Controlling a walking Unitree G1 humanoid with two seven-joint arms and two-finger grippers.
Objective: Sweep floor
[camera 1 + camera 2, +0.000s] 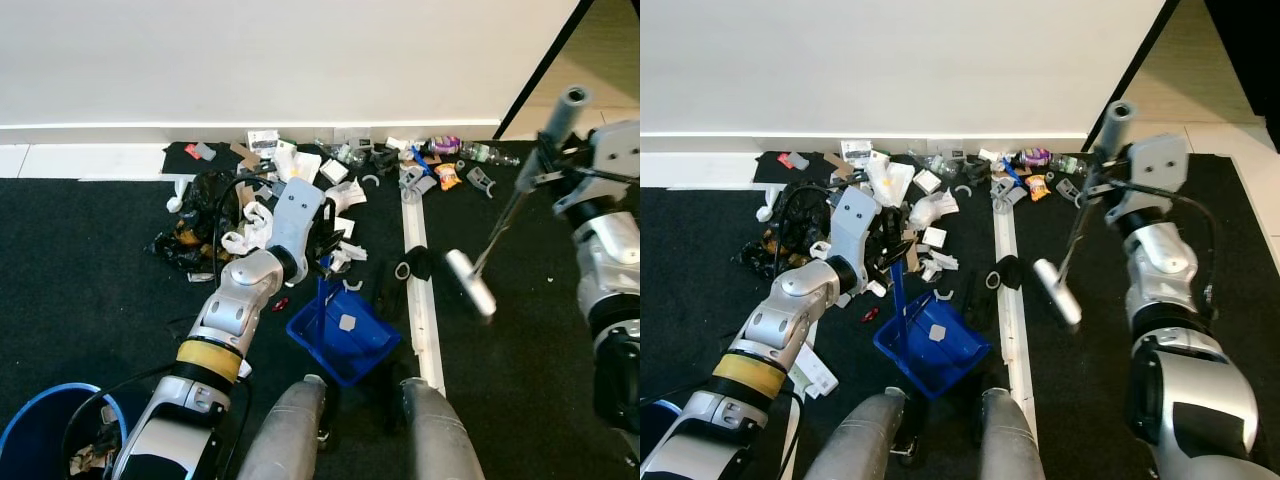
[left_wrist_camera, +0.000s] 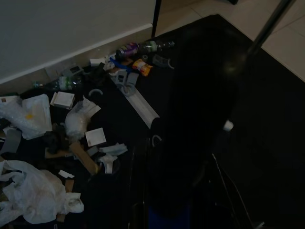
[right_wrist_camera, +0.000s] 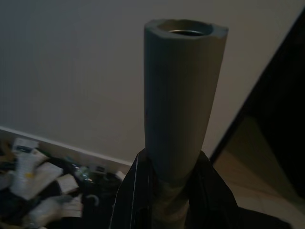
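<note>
A broom with a grey handle and pale head hangs tilted over black carpet, right of a blue dustpan. The right gripper's black fingers are clenched around the handle, below its hollow top. The left gripper grasps the dustpan's upright blue handle. One white scrap lies in the dustpan. Litter is strewn beyond the dustpan, along a white wall. A blue bin left of the dustpan holds scraps.
</note>
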